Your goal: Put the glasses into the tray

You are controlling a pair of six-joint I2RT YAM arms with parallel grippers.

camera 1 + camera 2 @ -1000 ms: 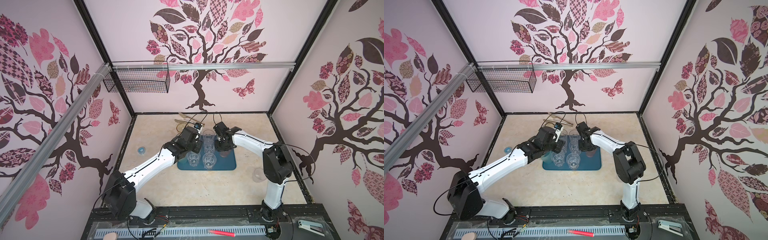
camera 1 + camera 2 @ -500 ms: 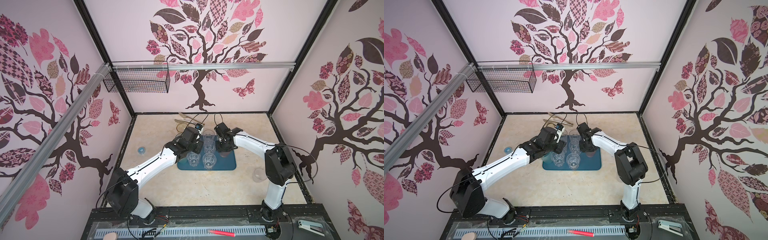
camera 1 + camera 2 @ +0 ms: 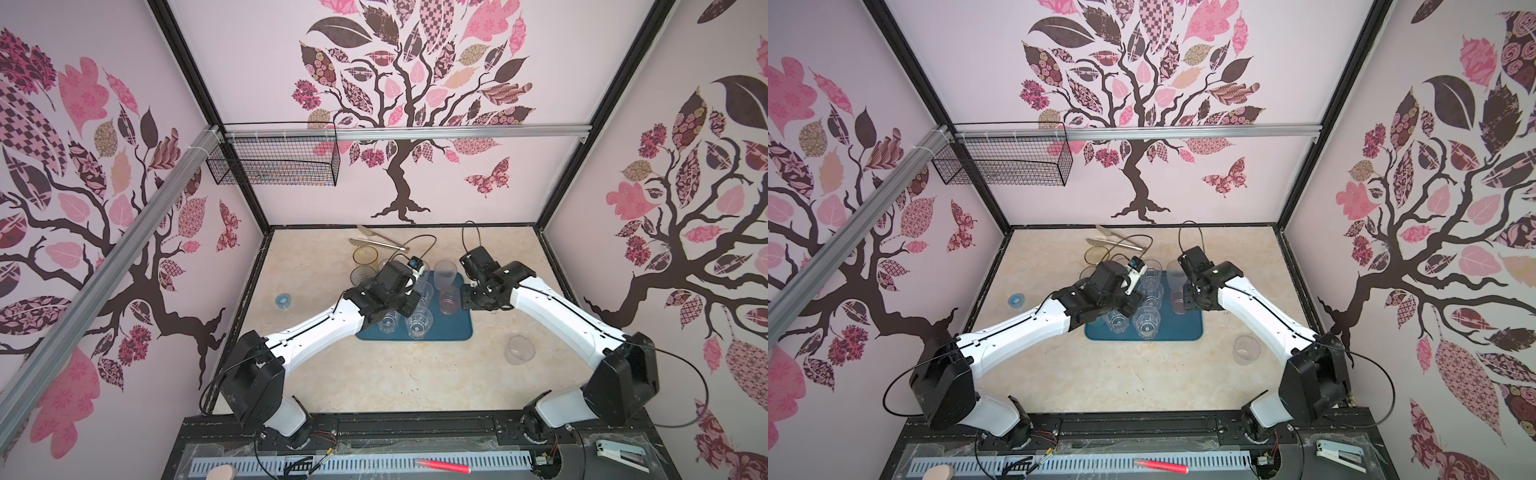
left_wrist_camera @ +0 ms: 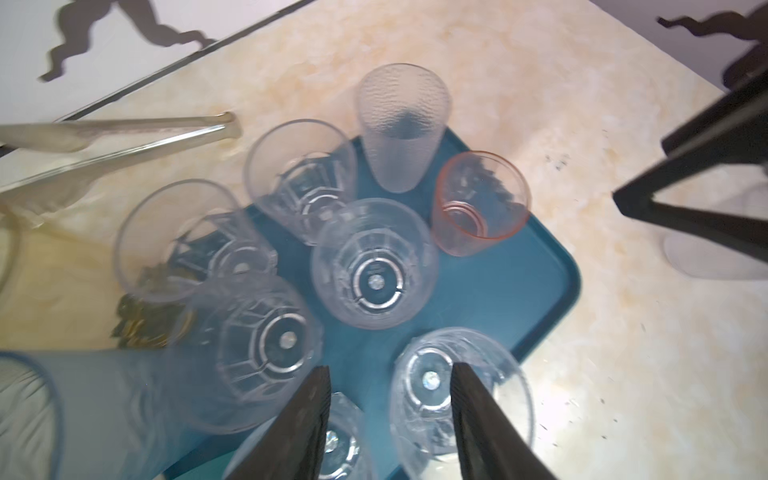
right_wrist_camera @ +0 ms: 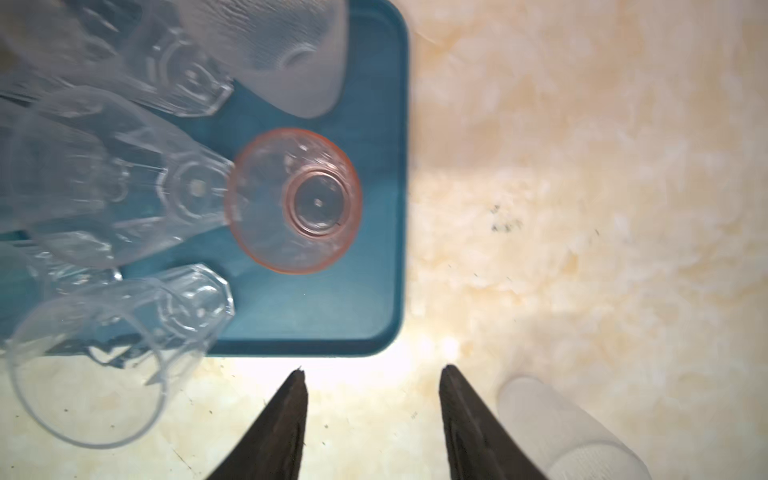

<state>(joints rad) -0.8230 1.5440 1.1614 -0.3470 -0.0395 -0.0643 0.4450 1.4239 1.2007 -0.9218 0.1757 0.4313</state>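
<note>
Right gripper (image 5: pixel 372 374) is now sitting back at the tray's right edge rather than over the glasses as it was a second ago, and its jaws, narrower then, are standing apart with nothing between them. The pink glass (image 5: pixel 295 199) is standing upright on the tray (image 5: pixel 374 166), near that edge and just beside the clear faceted glasses (image 3: pixel 417 324) grouped on the tray's left half. By my reading, the placing of the pink glass is finishing and the arm is clearing away. The left gripper (image 4: pixel 390 370) is hovering over the faceted group, hardly shifted from a second ago, with its jaws apart and no glass clamped that I can make out, though that wrist view is blurred. One glass is still waiting off the tray: a clear glass (image 3: pixel 519 349) on the table on the right arm's side; an amber glass (image 3: pixel 364 254) and a textured glass (image 3: pixel 363 275) are already on the tray at the far left, near the tongs (image 3: pixel 378 241). The next move seems to call for the right arm to swing to the clear glass, straddle its wall or body squarely, and carry it to the bare near-right part of the tray without knocking the pink one.
</note>
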